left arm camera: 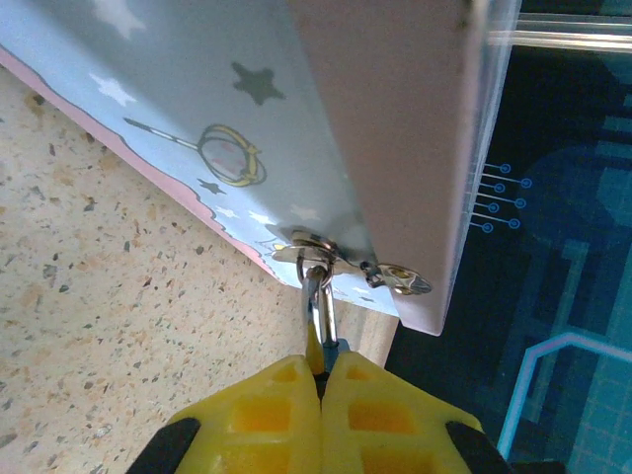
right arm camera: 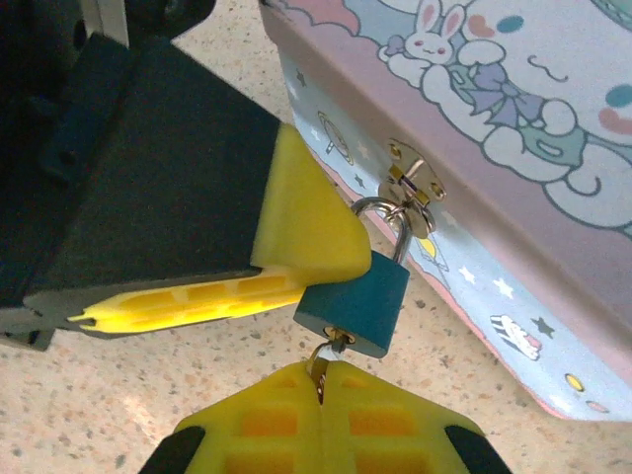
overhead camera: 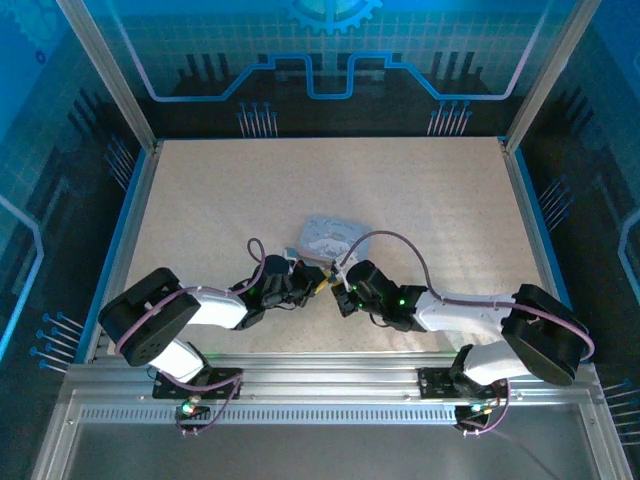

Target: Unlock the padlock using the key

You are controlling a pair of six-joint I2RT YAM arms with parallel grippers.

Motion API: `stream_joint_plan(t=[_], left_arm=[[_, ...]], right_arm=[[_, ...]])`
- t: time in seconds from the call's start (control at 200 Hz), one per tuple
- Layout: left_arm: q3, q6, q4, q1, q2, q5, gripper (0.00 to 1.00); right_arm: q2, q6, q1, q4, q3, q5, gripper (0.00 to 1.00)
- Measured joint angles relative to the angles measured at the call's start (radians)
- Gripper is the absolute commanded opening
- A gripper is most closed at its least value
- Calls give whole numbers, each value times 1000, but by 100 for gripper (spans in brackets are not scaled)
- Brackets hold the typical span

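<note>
Presently, my left gripper (left arm camera: 321,380) pinches the padlock (right arm camera: 354,301), which hangs on the hasp (right arm camera: 410,188) of the tin (right arm camera: 513,197). My right gripper (right arm camera: 321,390) is pressed together on the key (right arm camera: 323,361), seated in the padlock's underside. The shackle (right arm camera: 380,210) looks shut, so turning and release are not yet done.

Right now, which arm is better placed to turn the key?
The right. The right gripper pinches the key, which is seated in the underside of the padlock. The left gripper is clamped on the padlock body, steadying it.

Matt teal padlock (right arm camera: 353,314), shiny metal shackle (right arm camera: 405,237).
</note>
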Motion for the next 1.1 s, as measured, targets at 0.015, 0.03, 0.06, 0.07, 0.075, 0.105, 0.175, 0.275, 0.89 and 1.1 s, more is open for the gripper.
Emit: stream_joint_plan(t=[0.015, 0.03, 0.06, 0.07, 0.075, 0.105, 0.175, 0.275, 0.89, 1.1], left_arm=[[0, 0, 0, 0, 0, 0, 6], [0, 0, 0, 0, 0, 0, 5], [0, 0, -1, 0, 0, 0, 6], [0, 0, -1, 0, 0, 0, 5], [0, 0, -2, 0, 0, -1, 5], [0, 0, -4, 0, 0, 0, 6], [0, 1, -10, 0, 0, -1, 5], [0, 1, -25, 0, 0, -4, 5], [0, 22, -26, 0, 0, -14, 31], [0, 27, -35, -2, -5, -14, 43]], right_arm=[[0, 8, -3, 5, -3, -5, 0], [0, 24, -7, 13, -8, -14, 0], [0, 50, -15, 30, -17, -30, 0], [0, 61, -18, 35, -21, -37, 0], [0, 64, -18, 38, -22, -39, 0], [0, 87, -24, 50, -29, -53, 0], [5, 140, -31, 77, -40, -78, 0], [21, 193, -34, 97, -45, -97, 0], [34, 338, -36, 156, -58, -116, 0], [34, 380, -36, 175, -79, -111, 0]])
